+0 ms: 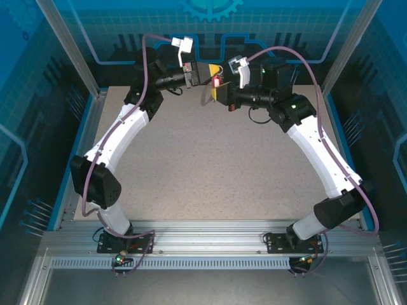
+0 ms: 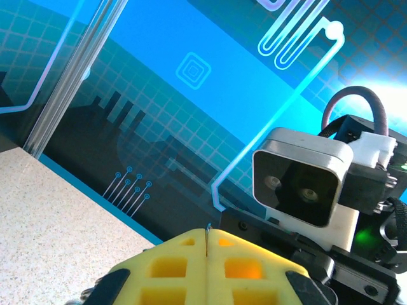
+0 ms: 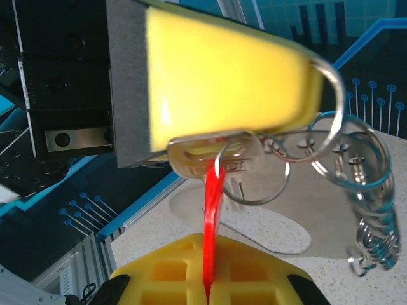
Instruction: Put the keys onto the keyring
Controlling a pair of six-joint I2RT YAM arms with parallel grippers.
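Observation:
Both grippers meet above the back middle of the table. My right gripper (image 3: 208,279) is shut on the red head of a key (image 3: 210,210), which stands upright between its yellow pads (image 3: 267,270). The key's upper end reaches the silvery oval end of the keyring (image 3: 213,155), where a thin ring crosses it. My left gripper (image 2: 206,254) is shut on the keyring, of which a thin metal edge (image 2: 208,230) shows between its pads. A bunch of silvery rings (image 3: 365,197) hangs to the right. From above, the key (image 1: 217,81) sits between the left gripper (image 1: 205,72) and the right gripper (image 1: 222,93).
The speckled table (image 1: 210,165) lies below the grippers. Blue enclosure walls (image 1: 210,25) and aluminium posts (image 1: 70,51) stand close behind them. The right wrist's camera housing (image 2: 299,184) sits just ahead of my left gripper.

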